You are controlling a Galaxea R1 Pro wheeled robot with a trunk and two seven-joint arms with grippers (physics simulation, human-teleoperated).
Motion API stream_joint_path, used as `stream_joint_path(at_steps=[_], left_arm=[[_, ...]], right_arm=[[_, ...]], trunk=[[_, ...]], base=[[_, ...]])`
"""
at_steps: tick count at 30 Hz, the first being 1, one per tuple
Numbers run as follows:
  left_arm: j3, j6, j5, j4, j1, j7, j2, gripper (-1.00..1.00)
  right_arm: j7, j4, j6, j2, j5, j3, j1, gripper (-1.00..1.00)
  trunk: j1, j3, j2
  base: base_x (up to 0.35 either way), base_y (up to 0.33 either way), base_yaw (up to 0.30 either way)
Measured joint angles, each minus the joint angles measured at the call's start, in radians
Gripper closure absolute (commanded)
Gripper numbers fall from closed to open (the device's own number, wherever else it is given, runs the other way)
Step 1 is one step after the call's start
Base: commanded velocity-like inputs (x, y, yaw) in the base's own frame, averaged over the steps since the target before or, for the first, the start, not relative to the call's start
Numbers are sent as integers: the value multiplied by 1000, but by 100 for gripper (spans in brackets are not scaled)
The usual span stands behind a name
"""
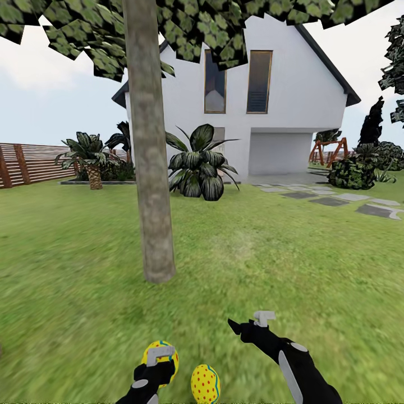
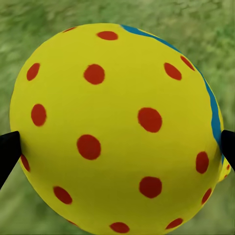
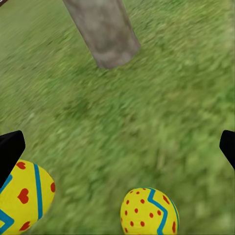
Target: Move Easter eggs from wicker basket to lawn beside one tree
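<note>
My left gripper (image 1: 157,359) is shut on a yellow Easter egg (image 1: 173,363) with red dots, low over the lawn (image 1: 252,264) a short way in front of the tree (image 1: 151,185). Close up, that egg (image 2: 112,127) sits between the two black fingertips (image 2: 7,152). A second egg (image 1: 205,384) lies on the grass just right of it. To the right, my right gripper (image 1: 247,321) hangs open and empty above the grass. Its camera looks at the tree trunk (image 3: 105,34) and one egg (image 3: 149,213) (image 3: 24,196) on the grass, and the egg in my left gripper. The wicker basket is out of view.
A low broad-leaved dark plant (image 1: 199,165) and a white house (image 1: 280,95) stand behind the tree. Grey stepping stones (image 1: 336,199) run at the right. A wooden fence (image 1: 31,163) and a small palm (image 1: 90,157) close the left. Open grass lies all around the trunk.
</note>
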Motion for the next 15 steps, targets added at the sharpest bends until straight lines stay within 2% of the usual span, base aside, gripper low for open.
stream_joint_path(at_steps=[8,15], left_arm=[[0,0,0,0,0,0,0,100],[0,-1,0,1,0,0,0,100]], right_arm=[[1,0,0,-2,0,0,0,-100],[3,0,0,-3,1,0,0,-100]], trunk=[[31,-25,-56],[34,-52,-58]], base=[[0,0,0],[0,0,0]])
